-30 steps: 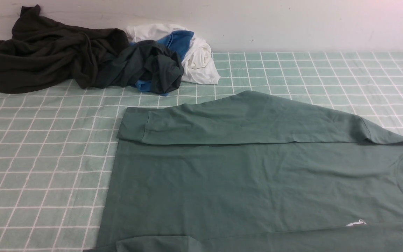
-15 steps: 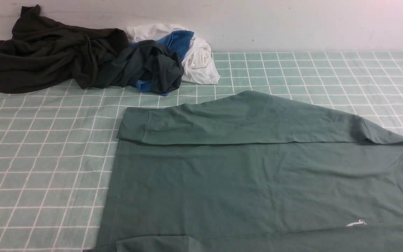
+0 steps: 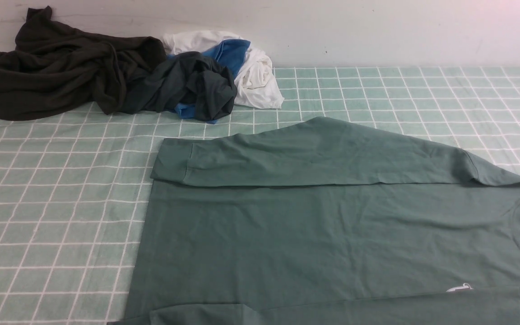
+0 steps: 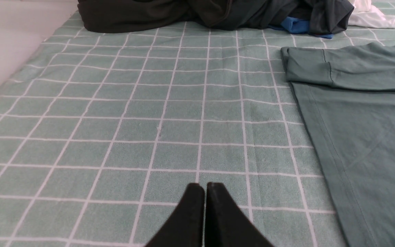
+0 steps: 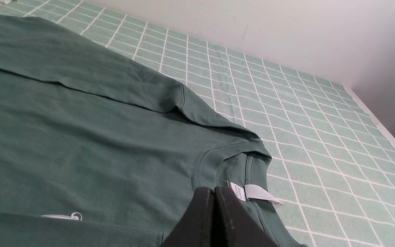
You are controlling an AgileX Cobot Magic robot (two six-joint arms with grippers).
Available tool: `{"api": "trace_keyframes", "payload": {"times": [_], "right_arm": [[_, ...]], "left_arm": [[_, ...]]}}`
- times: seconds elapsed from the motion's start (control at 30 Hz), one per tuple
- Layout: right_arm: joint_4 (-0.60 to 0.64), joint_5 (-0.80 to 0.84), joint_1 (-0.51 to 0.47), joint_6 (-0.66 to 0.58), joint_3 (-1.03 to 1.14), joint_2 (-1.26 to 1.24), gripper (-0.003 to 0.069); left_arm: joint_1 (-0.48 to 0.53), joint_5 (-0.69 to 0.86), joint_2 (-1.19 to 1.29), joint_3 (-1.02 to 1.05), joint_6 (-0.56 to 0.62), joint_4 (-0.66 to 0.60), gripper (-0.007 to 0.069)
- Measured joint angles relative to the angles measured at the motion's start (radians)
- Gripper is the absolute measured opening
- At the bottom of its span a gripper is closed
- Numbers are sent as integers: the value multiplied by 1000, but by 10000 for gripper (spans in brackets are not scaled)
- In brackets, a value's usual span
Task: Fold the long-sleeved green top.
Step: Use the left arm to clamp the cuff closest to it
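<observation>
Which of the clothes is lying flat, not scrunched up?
The green long-sleeved top, spread out flat. The dark garments, blue cloth and white cloth are crumpled in a heap by the wall.

- Green long-sleeved top: matt knit cloth, smooth face with faint creases; ribbed neckband; stitched seams at cuff and shoulder.
- Neck label: thin white woven tape, smoother than the knit, with a slight sheen.
- Table cover: towelling-like cloth with a fine nubbly pile, matt.
- Dark garment: soft matt cloth, heavily crumpled.
- White garment and blue garment: soft matt cloth, bunched.
- Wall: matt painted surface with a few scuffs and specks.
- Left gripper and right gripper: 2 black fingers each, hard and smooth with a dull finish; they look like plastic, not confirmed.
</observation>
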Motion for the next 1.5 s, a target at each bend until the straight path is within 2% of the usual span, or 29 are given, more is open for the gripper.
{"api": "trace_keyframes", "payload": {"times": [0.97,1.3,1.5], "right_arm": [[1,1,0,1,0,0,-13],[103,2,0,7,-1,0,-13],[110,3,0,7,-1,0,-13]], "left_arm": [[0,0,0,0,0,0,-3],[0,0,0,0,0,0,-3],[0,0,0,0,0,0,-3]]}}
